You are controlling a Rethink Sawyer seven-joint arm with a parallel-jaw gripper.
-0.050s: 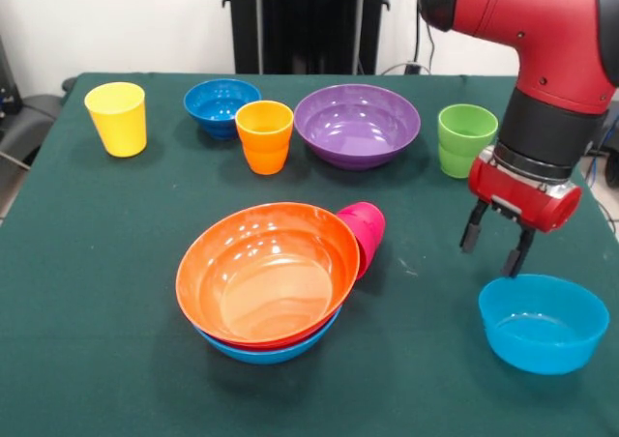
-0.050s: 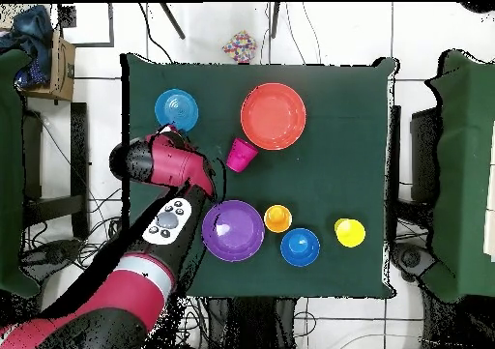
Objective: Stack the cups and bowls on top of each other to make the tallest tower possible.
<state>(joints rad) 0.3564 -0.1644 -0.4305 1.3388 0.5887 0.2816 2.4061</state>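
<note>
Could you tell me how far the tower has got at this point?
Done: an orange bowl and a red one nested in a blue one. In hand: nothing; the gripper hangs with jaws open above the small light-blue bowl. Left: that bowl, the purple and dark-blue bowls, and all four cups; the pink one lies tipped.

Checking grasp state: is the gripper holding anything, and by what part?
Nothing held. The gripper is open and empty, just above the far rim of the light-blue bowl.

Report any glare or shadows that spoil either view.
Front view: soft ceiling glare streaks the large orange bowl and purple bowl, while the hand stays readable, open over the table. Overhead view: the arm hides the green cup; shadows are faint.
</note>
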